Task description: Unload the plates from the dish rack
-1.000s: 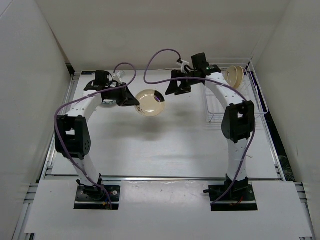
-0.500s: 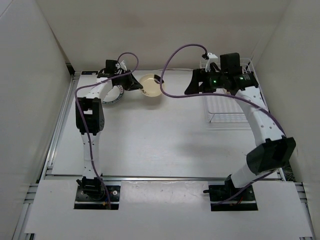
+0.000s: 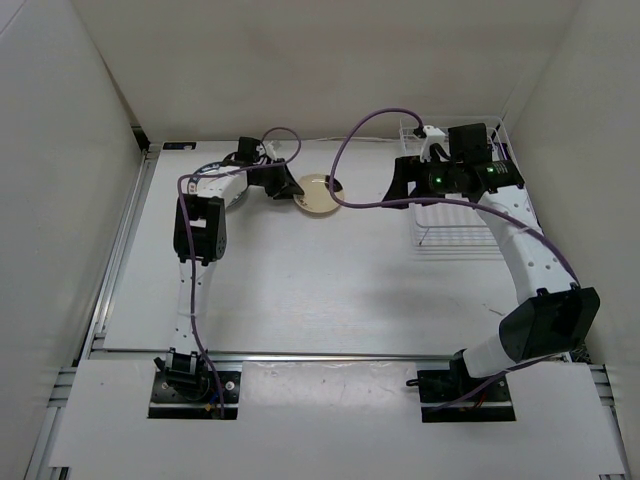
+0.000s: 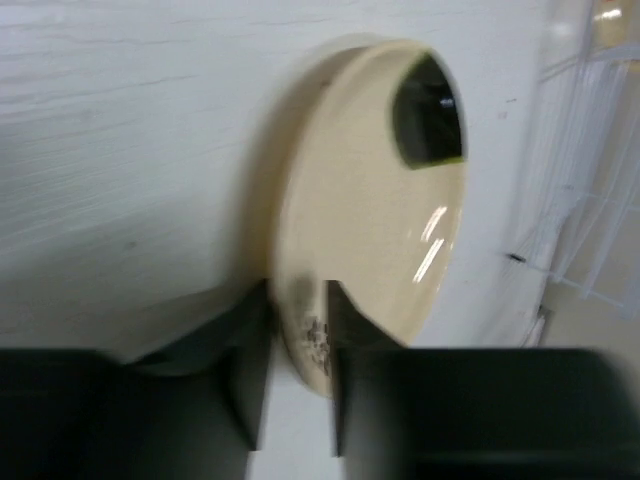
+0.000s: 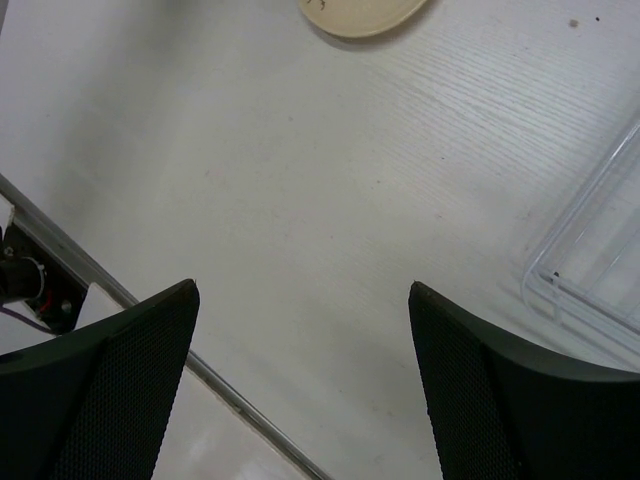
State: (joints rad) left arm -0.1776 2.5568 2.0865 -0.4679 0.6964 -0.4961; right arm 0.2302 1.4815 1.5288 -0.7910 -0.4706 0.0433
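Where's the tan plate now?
Top view: tan plate, far middle of the table, rim between the jaws of the left gripper, dish rack to its right.

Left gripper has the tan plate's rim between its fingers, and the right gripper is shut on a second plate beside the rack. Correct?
Not quite. The right gripper holds no plate: the right wrist view shows its jaws wide open over bare table, beside the dish rack. The rest stands: the rim of the tan plate sits between the fingers of the left gripper.
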